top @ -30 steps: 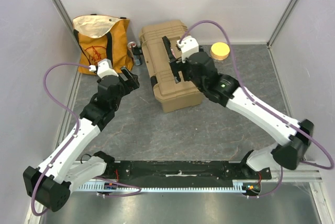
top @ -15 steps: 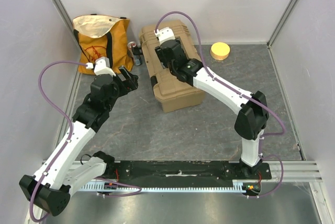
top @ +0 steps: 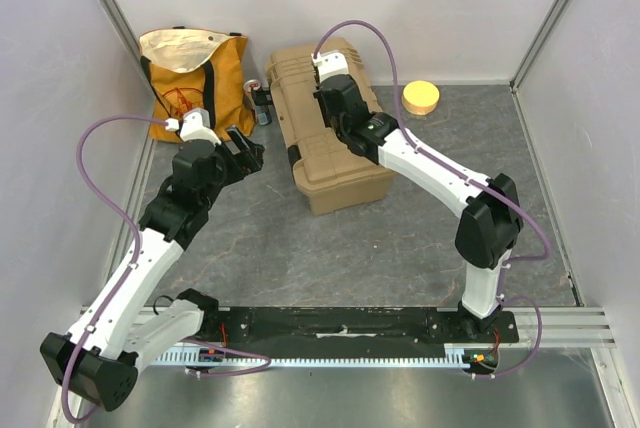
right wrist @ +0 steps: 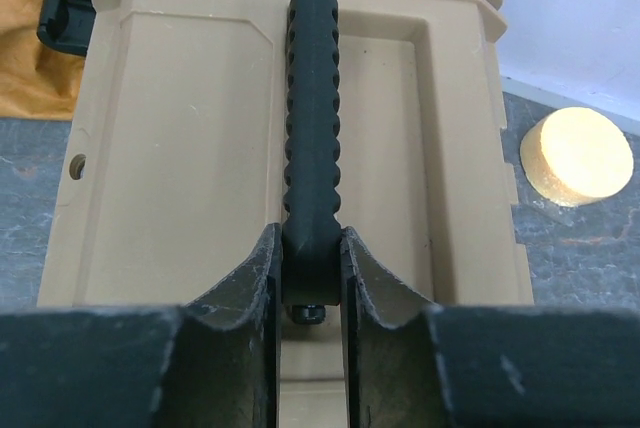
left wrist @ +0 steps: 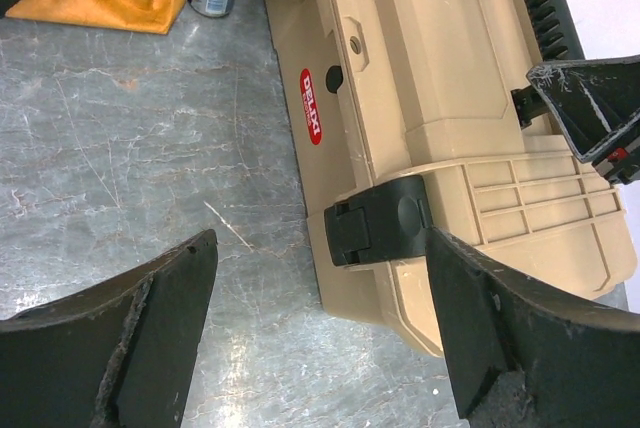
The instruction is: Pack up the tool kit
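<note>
Toolbox (top: 338,178) between tote bag (top: 195,78) and yellow disc (top: 421,98)

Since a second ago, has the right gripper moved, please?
Yes: the right gripper shifted left, away from the round yellow disc, onto the black handle of the tan plastic toolbox.

The left arm is reaching up from its base, at the near left of the toolbox (top: 345,173), with its elbow bent toward the toolbox's left side. The left hand (top: 248,151) is hovering just beside that side, its fingers spread wide and gripping nothing. The right arm is rising from its base at the near right, folding at the elbow and stretching over the toolbox's lid. The right hand (right wrist: 310,253) is pinching its two fingers (right wrist: 240,288) closed on the toolbox's black handle (right wrist: 312,98).
</note>
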Available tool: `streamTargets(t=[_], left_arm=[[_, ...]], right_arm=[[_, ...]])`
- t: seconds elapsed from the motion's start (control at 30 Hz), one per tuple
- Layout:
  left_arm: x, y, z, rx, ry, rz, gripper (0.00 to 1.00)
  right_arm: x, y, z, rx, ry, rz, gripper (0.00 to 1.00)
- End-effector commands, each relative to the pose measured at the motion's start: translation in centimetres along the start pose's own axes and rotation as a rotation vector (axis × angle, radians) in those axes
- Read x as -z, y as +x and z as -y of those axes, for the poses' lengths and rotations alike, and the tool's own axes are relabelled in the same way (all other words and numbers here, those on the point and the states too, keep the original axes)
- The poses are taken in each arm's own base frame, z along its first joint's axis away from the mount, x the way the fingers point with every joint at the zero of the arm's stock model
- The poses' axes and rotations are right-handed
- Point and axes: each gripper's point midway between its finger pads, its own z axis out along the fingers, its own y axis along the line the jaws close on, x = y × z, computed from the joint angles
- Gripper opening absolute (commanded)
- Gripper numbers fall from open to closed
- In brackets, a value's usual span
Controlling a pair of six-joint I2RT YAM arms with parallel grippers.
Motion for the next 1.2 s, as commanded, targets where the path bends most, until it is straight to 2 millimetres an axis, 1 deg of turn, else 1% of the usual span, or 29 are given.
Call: streamTargets(t=[0.0,0.1,0.23,0.27,0.3,0.33,0.43,0.47,0.5,0.57,0.67,0.7,0.73,0.77,0.83,0.87,0.97,1.0,1.03,1.07,1.1,1.13,1.17], left_arm=[[-0.2,-1.1,0.9,0.046,0.033,0.009,0.89],[-0.6,-0.7,0.8,0.061,0.028,-0.011,0.88],[-1.3,-0.2,0.4,0.085,0.015,-0.03,0.88],[-1.4,0.0,0.3,0.091,0.011,-0.038,0.88],[-1.6,0.1,0.2,0.098,0.009,-0.042,0.87],[-1.8,0.4,0.0,0.108,0.002,-0.051,0.87],[-2.6,1.1,-0.5,0.132,-0.011,-0.071,0.86],[-2.8,1.5,-0.6,0.138,-0.011,-0.081,0.86],[-3.2,2.0,-0.8,0.145,-0.014,-0.098,0.86],[-3.9,3.0,-0.9,0.164,-0.012,-0.126,0.84],[-5.1,4.4,-0.5,0.199,0.011,-0.169,0.83],[-5.6,4.9,-0.3,0.215,0.019,-0.186,0.83],[-6.2,4.9,-0.2,0.227,0.025,-0.184,0.83],[-6.7,5.6,0.3,0.244,0.05,-0.215,0.82],[-8.0,6.4,0.8,0.282,0.064,-0.242,0.82],[-8.8,6.8,1.1,0.301,0.075,-0.261,0.81],[-11.3,8.0,2.0,0.373,0.098,-0.301,0.77],[-12.3,8.7,2.2,0.399,0.103,-0.322,0.73],[-13.5,9.8,2.3,0.439,0.095,-0.354,0.71],[-14.0,9.7,2.9,0.468,0.123,-0.354,0.68],[-15.0,10.7,2.8,0.508,0.12,-0.377,0.65],[-15.8,11.1,3.1,0.546,0.131,-0.382,0.64],[-16.3,11.1,3.8,0.574,0.171,-0.379,0.62]], right_arm=[[2.2,-0.5,3.7,-0.008,0.069,0.007,0.0],[3.9,-0.1,4.9,-0.017,0.092,0.006,0.0],[6.3,1.0,6.4,-0.043,0.113,-0.006,0.0],[7.1,1.0,6.9,-0.063,0.126,-0.004,0.0],[7.7,1.5,7.3,-0.074,0.137,-0.016,0.0],[8.5,1.6,7.8,-0.086,0.145,-0.016,0.0],[10.5,2.8,9.5,-0.123,0.202,-0.037,0.0],[11.0,3.3,10.0,-0.134,0.215,-0.044,0.0],[11.9,3.4,10.5,-0.151,0.222,-0.041,0.0],[12.9,4.1,10.7,-0.166,0.209,-0.054,0.0],[14.3,4.5,10.8,-0.2,0.186,-0.062,0.0],[14.6,4.6,10.9,-0.209,0.181,-0.067,0.0],[15.1,4.7,11.0,-0.219,0.181,-0.075,0.0],[15.4,4.8,11.2,-0.222,0.183,-0.084,0.0],[15.9,4.7,11.4,-0.235,0.183,-0.088,0.03],[16.3,4.5,11.5,-0.245,0.186,-0.081,0.07],[16.8,3.4,12.1,-0.269,0.203,-0.054,0.27],[17.0,2.8,12.4,-0.277,0.212,-0.042,0.37],[17.2,2.4,12.7,-0.283,0.227,-0.032,0.43],[17.4,1.7,13.0,-0.293,0.234,-0.016,0.45],[17.5,1.3,13.1,-0.295,0.237,-0.007,0.46],[17.6,0.7,13.3,-0.302,0.244,0.006,0.47],[17.7,0.1,13.5,-0.308,0.248,0.017,0.47]])
